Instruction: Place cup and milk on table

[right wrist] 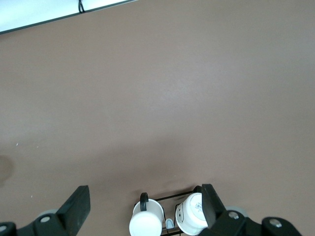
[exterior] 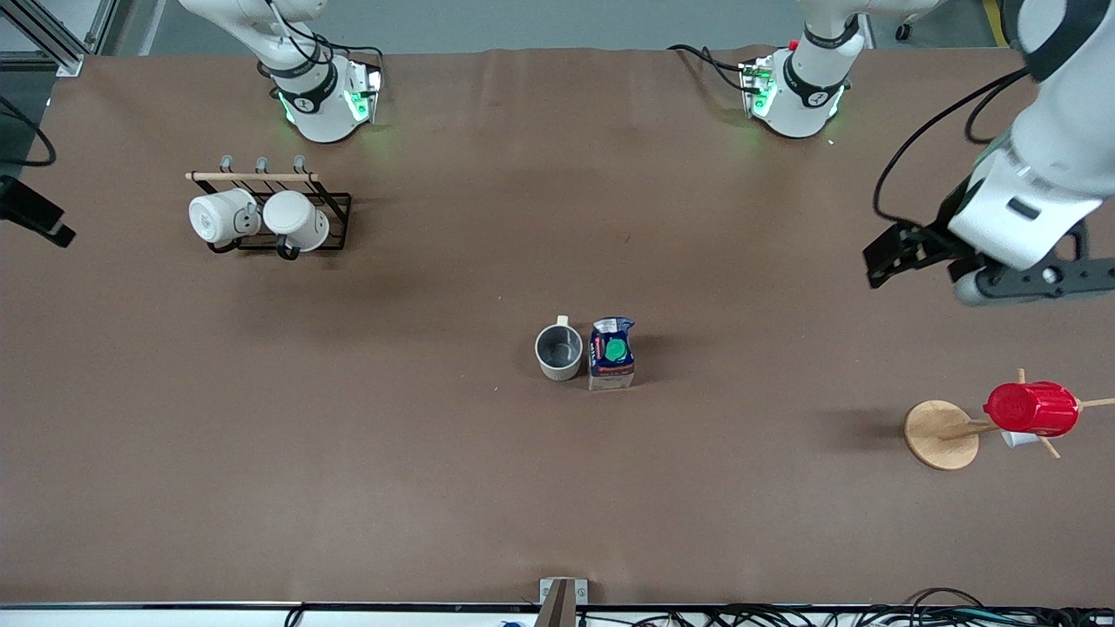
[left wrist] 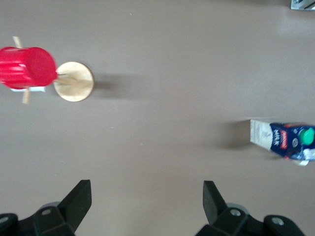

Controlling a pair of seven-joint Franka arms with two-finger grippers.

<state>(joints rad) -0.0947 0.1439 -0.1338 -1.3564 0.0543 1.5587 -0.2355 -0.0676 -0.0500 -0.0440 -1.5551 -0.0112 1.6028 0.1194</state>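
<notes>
The left gripper (left wrist: 146, 204) hangs with its black fingers (left wrist: 78, 196) spread wide and empty over bare table (exterior: 557, 488) at the left arm's end, near a round-based wooden peg stand (exterior: 941, 434) carrying a ribbed red cup (exterior: 1031, 407). The right gripper (right wrist: 145, 206), fingers equally apart and empty, is over the black wire rack (exterior: 335, 209) holding two white mugs (exterior: 296, 219). Mid-table the cream cup (exterior: 558, 350), upright with a grey inside, stands just beside the dark-blue milk (exterior: 611, 353) carton with its round green cap, nothing crowding them.

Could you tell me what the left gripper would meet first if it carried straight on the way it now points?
Probably only bare table. The open left gripper points down at it, between the milk carton and the red cup; neither seems in line.
</notes>
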